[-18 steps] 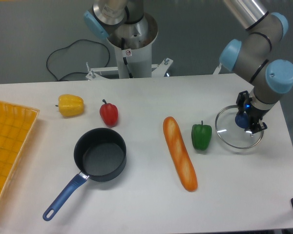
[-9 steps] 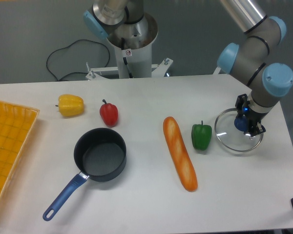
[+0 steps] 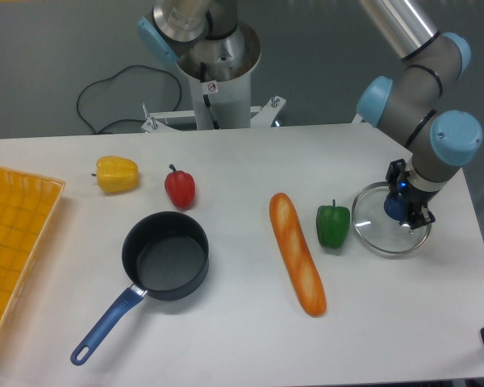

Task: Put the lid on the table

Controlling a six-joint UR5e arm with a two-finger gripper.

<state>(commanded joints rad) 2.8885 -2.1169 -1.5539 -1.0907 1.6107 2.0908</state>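
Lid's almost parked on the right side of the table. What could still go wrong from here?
1. The lid sits close beside the green pepper; a sideways drift could nudge it.
2. The claw is at the blue knob. Whether the glass rests flat on the table is unclear, so opening now might drop it.
3. The right table edge is fairly near.

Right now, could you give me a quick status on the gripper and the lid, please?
Gripper partly open around the lid's blue knob. Lid low over the table, right end; contact unclear. Green pepper close beside its left rim.
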